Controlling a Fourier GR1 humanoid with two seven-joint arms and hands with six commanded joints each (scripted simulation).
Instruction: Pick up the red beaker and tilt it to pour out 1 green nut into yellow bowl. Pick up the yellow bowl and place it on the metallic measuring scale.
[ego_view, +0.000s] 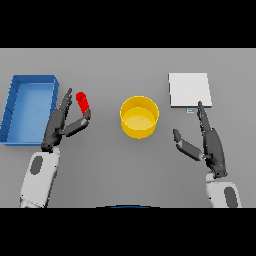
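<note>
The red beaker (83, 103) stands on the grey table left of centre. My left hand (60, 125) is right beside it, fingers straight along its left side and the thumb reaching under its lower end, not closed round it. A yellow bowl (139, 116) sits in the middle of the table, and nothing lies in it. At the back right lies the metallic measuring scale (189, 90), a flat pale square. My right hand (212, 142) rests open just below the scale, fingers pointing toward it.
A blue bin (27, 107) stands at the far left, close beside my left hand. Bare grey table lies between the bowl and both hands.
</note>
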